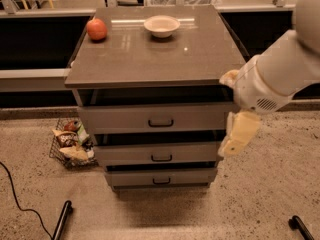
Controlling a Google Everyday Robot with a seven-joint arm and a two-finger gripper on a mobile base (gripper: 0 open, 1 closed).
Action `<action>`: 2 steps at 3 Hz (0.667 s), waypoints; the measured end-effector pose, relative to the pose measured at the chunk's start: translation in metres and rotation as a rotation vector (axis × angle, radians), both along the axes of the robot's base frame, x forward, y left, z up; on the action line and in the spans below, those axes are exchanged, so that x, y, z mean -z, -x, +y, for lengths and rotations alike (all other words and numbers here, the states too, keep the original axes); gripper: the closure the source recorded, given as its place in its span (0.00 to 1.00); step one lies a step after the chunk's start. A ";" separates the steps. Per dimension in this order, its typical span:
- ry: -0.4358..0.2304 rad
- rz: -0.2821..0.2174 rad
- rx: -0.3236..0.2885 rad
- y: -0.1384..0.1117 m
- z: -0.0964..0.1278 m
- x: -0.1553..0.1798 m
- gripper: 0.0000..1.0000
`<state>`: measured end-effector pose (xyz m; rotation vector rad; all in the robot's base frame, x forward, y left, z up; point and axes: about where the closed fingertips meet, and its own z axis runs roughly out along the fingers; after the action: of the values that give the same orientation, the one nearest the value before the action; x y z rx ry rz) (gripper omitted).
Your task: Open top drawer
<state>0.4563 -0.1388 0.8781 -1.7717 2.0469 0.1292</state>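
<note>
The top drawer (125, 118) sits directly under the cabinet top (150, 59), a wide grey front with a small dark pull handle (160, 123) at its centre. From my view its right end is covered by the gripper (240, 133), so I can't see that corner. A dark gap shows above the front, and I can't judge whether the drawer is out at all. Below it are the narrower middle drawer (130, 154) and the short bottom drawer (135, 176), with more dark gaps between them.

The gripper hangs pointing down, right of the handle and well apart from it. Whether it touches the drawer front or is only in front of it I can't say, but it is spread. The white arm (275, 74) comes in from the upper right, cut off by the frame edge.

On the cabinet top stand a red fruit (96, 29) at back left and a pale bowl (161, 26) near back centre. A wire basket (70, 144) of packets sits on the floor at left, partly behind the cabinet. A black cable (15, 194) runs off the left edge.
</note>
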 end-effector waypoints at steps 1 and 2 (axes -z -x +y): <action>-0.101 0.042 -0.071 -0.011 0.048 0.054 0.00; -0.100 0.042 -0.071 -0.011 0.048 0.054 0.00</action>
<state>0.4671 -0.0906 0.8245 -1.7945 1.9701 0.2872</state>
